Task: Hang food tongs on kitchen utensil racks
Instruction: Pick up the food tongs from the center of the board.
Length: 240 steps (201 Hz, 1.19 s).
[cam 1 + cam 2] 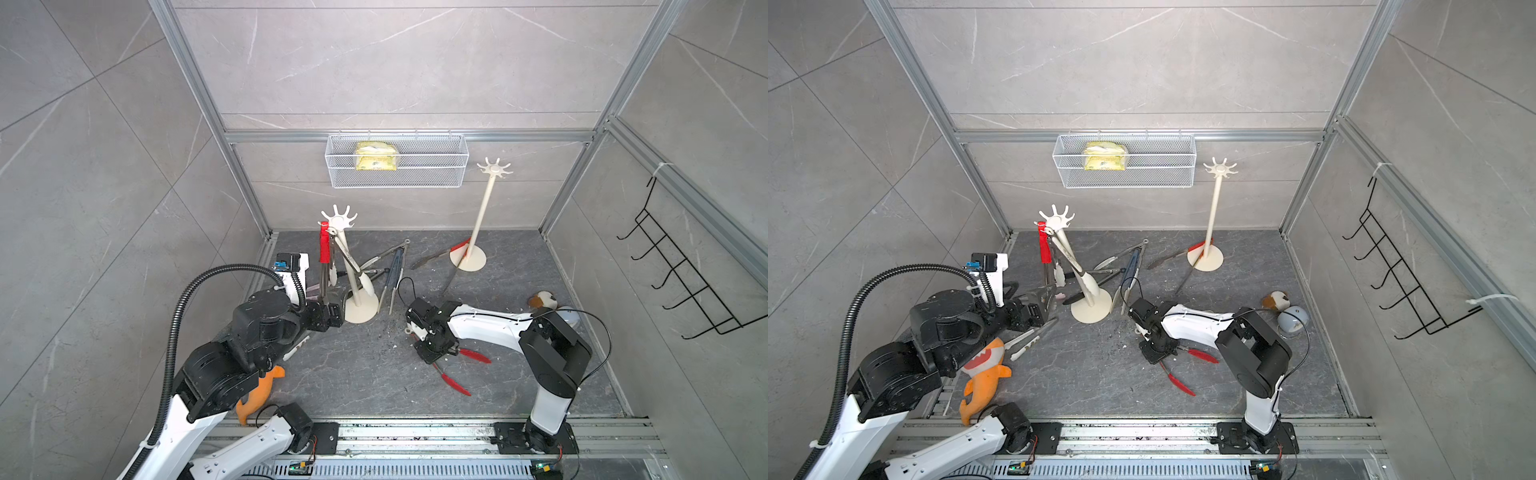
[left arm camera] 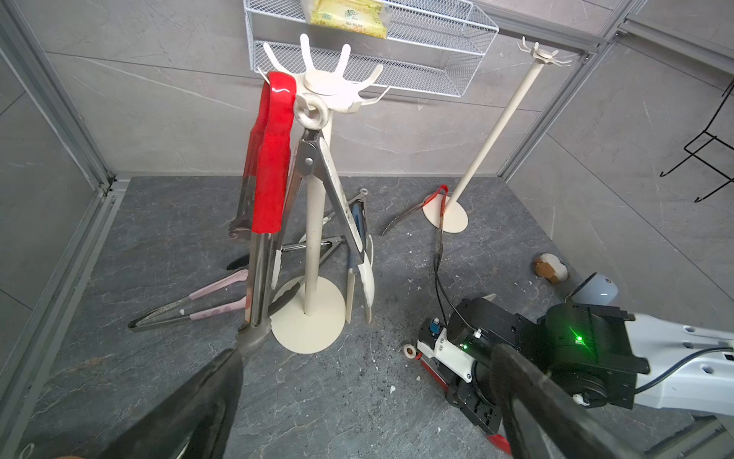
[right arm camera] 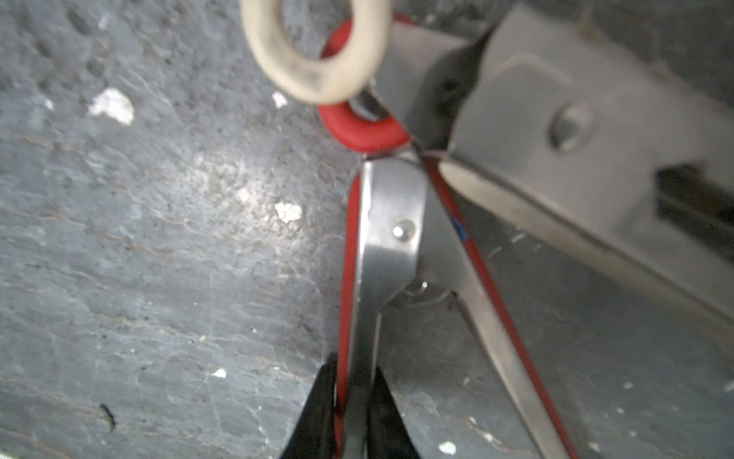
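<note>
Red-tipped tongs: flat on the floor, one steel arm pinched between the fingers of your right gripper, not yet lifted. Near rack: two hung, red-sleeved tongs and cream-tipped tongs, with your left gripper beside them, jaws wide apart and empty. Far rack: bare, so you have most of the job left; several others, blue-grey tongs among them, lie on the floor.
</note>
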Tool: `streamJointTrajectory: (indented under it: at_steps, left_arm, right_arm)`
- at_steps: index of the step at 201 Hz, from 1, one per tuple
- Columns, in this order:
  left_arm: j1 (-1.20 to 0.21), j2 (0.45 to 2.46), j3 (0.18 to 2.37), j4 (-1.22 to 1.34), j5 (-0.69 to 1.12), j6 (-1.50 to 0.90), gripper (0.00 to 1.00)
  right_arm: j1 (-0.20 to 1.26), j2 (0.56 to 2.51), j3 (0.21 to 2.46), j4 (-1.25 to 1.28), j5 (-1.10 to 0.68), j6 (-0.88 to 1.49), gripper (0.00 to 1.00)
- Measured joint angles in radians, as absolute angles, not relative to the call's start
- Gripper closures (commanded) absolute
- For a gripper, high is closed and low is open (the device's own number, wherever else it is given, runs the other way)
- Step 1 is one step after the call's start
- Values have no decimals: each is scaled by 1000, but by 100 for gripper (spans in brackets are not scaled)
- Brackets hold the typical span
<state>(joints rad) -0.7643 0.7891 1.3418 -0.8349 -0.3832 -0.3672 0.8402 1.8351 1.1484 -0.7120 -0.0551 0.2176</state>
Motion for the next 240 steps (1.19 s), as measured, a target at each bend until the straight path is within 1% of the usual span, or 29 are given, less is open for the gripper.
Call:
streamJointTrajectory:
  at_steps: [38,83,164,240]
  left_arm:
    - [-764,793,1342,-829,-382,-358,1]
    - [-764,783,1342,-826,-382,-355,1]
    - [-764,773,1340,-809,-364,-348,1]
    - [-764,759,1330,-806,-365,-344,1]
  right_arm:
    - [840,1835,1149,-713,-56,216,92]
    - [837,1835,1149,-712,-83,202,93]
    - [837,1814,1148,-680,-200,166,92]
    - [837,1757,1139,-610,-321,162,93]
